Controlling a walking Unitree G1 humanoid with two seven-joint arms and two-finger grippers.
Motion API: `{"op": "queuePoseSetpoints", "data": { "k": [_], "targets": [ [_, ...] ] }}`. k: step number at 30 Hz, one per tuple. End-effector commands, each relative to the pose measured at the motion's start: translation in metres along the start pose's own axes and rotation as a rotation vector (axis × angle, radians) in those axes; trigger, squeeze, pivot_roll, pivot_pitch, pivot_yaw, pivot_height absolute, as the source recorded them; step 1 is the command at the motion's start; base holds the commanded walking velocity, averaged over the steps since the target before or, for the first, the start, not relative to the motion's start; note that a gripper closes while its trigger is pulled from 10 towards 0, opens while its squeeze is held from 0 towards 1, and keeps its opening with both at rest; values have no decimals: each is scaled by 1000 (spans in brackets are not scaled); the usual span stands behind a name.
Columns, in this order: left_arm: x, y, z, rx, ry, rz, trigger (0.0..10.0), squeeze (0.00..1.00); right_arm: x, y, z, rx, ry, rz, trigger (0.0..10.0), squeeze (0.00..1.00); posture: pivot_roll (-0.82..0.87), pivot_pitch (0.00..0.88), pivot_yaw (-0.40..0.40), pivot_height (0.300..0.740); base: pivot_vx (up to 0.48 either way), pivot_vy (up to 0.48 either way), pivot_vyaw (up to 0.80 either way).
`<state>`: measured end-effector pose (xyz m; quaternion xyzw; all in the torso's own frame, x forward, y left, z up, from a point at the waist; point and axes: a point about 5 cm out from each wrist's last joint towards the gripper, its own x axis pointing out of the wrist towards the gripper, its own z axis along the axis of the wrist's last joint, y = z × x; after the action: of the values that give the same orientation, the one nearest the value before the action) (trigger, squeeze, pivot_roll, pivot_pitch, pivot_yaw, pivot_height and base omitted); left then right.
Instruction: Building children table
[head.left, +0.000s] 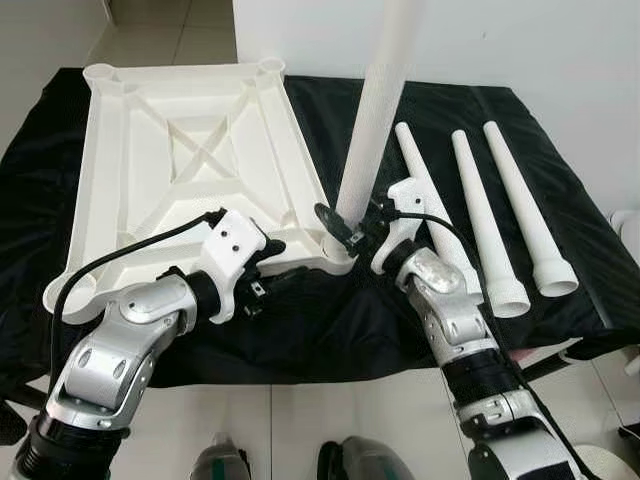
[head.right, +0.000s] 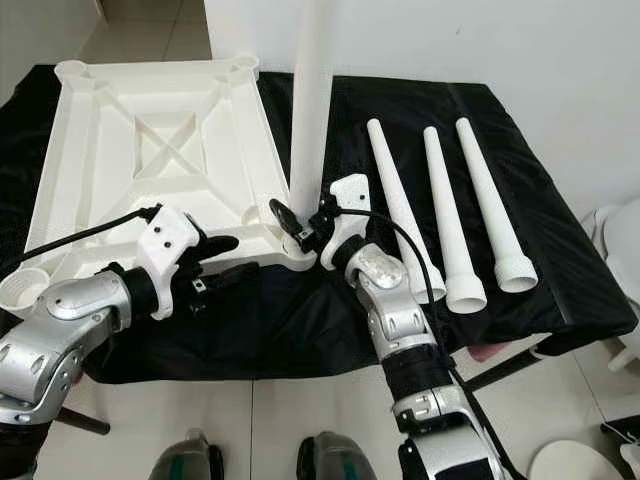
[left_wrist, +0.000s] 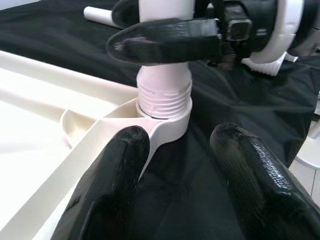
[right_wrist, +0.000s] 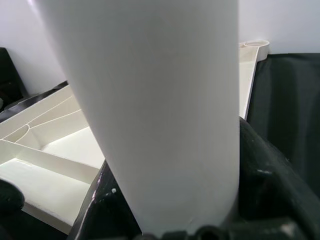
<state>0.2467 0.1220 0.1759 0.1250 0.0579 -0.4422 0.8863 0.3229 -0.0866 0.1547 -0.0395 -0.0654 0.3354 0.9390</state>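
The right end effector (head.left: 352, 226) is clamped around the upright table leg (head.left: 375, 120), just above its threaded foot, which sits in the corner socket (left_wrist: 167, 120) of the upturned white tabletop (head.left: 190, 170). The left end effector (head.left: 272, 268) has its fingers apart, seemingly touching the tabletop's near edge. Three spare legs (head.left: 478, 215) lie on the black-covered worktop (head.left: 560, 190).

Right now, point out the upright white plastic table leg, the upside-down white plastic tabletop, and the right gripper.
upright white plastic table leg (head.left: 372, 120), left eye view, mid shaft.
upside-down white plastic tabletop (head.left: 110, 190), left eye view, left rim.
right gripper (head.left: 345, 228), left eye view, between its fingertips.
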Motion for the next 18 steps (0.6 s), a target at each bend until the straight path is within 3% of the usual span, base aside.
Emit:
{"op": "queuePoseSetpoints", "data": {
  "k": [1, 7, 18],
  "targets": [
    [0, -2, 3, 6, -9, -6, 10000, 0, -3, 0, -25, 96, 133, -4, 10000, 0, -15, 32, -57, 740, 0, 0, 0],
    [0, -3, 3, 6, -9, -10, 10000, 0, 1, -4, -23, 94, 147, 8, 10000, 0, -15, 31, -60, 740, 0, 0, 0],
    [1, -4, 3, 2, -12, -9, 10000, 0, 8, -15, -25, 215, 194, -60, 10000, 0, -14, 33, -65, 740, 0, 0, 0]
  ]
}}
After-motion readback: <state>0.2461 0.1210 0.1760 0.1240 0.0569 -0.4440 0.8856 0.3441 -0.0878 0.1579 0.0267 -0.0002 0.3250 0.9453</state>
